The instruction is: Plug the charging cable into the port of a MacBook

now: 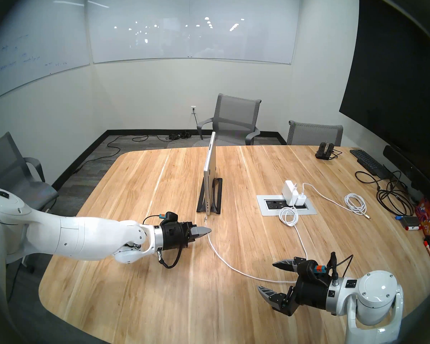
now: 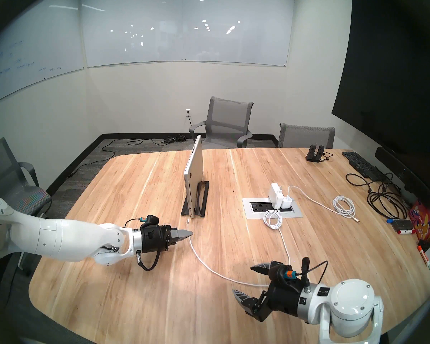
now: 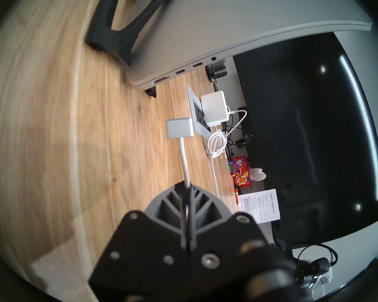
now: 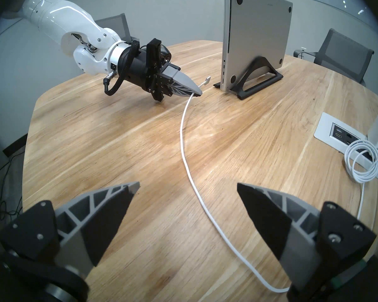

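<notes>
**Connector held short of the MacBook's port edge**

The wooden tabletop (image 1: 139,274) carries everything. The MacBook (image 4: 256,33) stands closed and on edge in a black vertical stand (image 4: 255,77), so its port edge faces the robot; in the left wrist view the row of ports runs along that edge, the wide slot nearest the tabletop looking like the charging port, by my judgement.

The left end effector (image 1: 205,230) is pinched together on the charging cable (image 4: 184,155) a little behind its flat silver connector (image 3: 180,128), which juts free of the fingertips, near the laptop's lower corner but not touching. Gripping the cord, not the head, leaves the connector unobstructed, though it may droop or twist. The cable trails across the tabletop to the white power adapter (image 1: 289,193) at the inset outlet panel (image 1: 265,204).

The right end effector (image 4: 188,190) waits with fingers wide apart, holding nothing, the cable passing beneath.

A sheet (image 3: 264,205) reads "Using this meeting room"; smaller print is illegible.
</notes>
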You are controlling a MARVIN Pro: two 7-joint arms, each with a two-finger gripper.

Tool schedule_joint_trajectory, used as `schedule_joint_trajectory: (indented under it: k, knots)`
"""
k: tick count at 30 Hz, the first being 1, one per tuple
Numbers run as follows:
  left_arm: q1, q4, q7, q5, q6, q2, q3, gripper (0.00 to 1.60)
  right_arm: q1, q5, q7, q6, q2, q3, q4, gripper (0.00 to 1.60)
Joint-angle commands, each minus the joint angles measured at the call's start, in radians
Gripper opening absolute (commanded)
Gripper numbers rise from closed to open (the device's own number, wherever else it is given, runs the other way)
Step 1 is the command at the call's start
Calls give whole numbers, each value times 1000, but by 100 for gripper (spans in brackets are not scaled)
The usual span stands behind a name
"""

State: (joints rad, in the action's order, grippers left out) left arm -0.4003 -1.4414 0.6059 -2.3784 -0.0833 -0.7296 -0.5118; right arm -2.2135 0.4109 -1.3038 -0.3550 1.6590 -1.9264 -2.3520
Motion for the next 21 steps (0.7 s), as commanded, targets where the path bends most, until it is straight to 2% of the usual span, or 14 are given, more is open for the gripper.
schedule_joint_trajectory:
  k: [1,21]
  knots:
    - [-82,75,-76,13,-7,39,-97,0,1,-2,-1,0,0,-2,-14,160]
    - [-79,81,-68,19,-3,32,-104,0,2,0,-4,1,2,-3,-14,160]
